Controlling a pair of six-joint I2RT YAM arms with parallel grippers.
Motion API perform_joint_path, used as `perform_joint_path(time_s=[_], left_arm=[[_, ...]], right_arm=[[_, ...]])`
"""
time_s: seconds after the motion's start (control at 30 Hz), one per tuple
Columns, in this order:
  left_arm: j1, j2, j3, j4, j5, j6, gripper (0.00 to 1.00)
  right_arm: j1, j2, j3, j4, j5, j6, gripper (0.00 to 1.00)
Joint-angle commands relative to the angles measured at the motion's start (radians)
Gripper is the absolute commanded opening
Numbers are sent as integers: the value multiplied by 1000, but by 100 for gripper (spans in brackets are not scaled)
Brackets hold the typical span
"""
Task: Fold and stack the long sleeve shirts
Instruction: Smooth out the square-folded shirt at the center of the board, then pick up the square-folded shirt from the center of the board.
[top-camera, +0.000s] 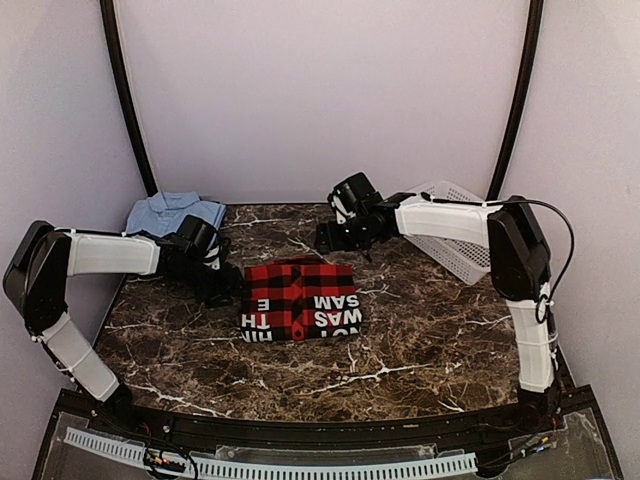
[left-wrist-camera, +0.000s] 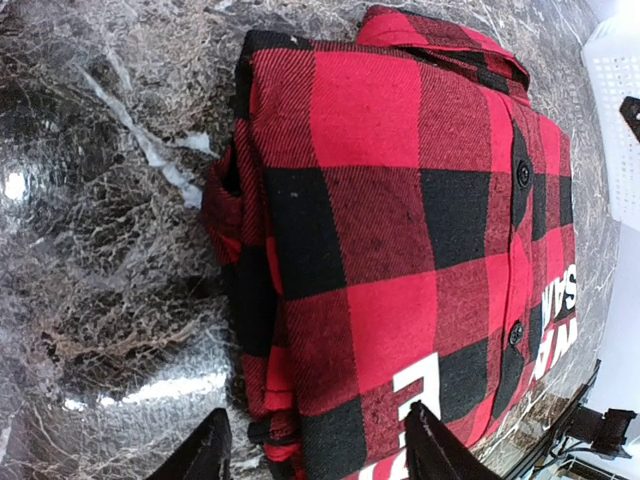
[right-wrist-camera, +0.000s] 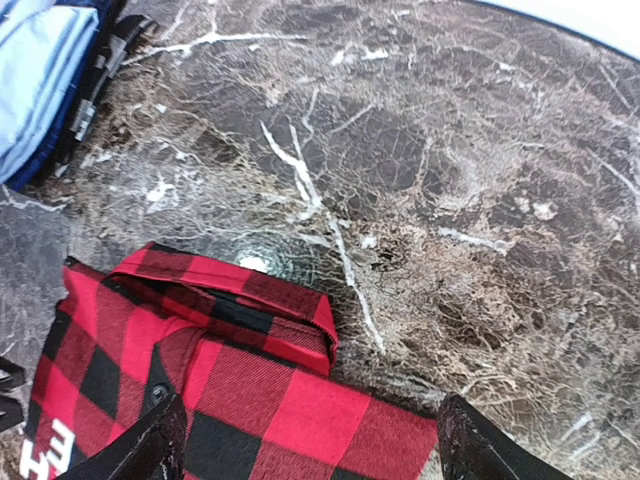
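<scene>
folded flannel at mid-table, both pincers spread beside it

the dark brown marble table (top-camera: 180, 350) with white veins carries the large red-and-black buffalo-check flannel shirt (top-camera: 300, 298), which lies on it as a folded rectangular packet. white block letters show on the shirt's near part, and its button placket and turned collar lie toward the far edge.

just left of the flannel shirt hangs the left gripper (left-wrist-camera: 318, 458). its two black fingers (left-wrist-camera: 205, 455) stand apart over the shirt's left edge and pinch nothing, with cloth showing in the gap between them.

just beyond the flannel shirt's far edge, over its right half, hangs the right gripper (right-wrist-camera: 310, 450). its fingers (right-wrist-camera: 475, 445) are spread wide, one to each side of the collar end, and nothing is caught between them.

farther back and to the left of the flannel shirt, well apart from it, the plain light blue collared shirt (top-camera: 175, 212) lies folded in the table's far left corner. farther back and to the right of the flannel shirt, the white plastic mesh basket (top-camera: 455, 245) sits tilted near the right wall, behind the right arm.
</scene>
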Motion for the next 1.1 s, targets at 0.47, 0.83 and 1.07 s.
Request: perform_joint_path(time_s=[0.47,0.83,1.07], left_arm=[[3,90,-66,87,90,-28,50],[-25,146,-69,116,93,-70,19],[-25,118,-27,87,61,-73,0]], right_arm=[[9,-242,-221,75,8,-2,83],[21,-316,-385,106,12,17,83],[33,-344,-491,122,19,32,83]])
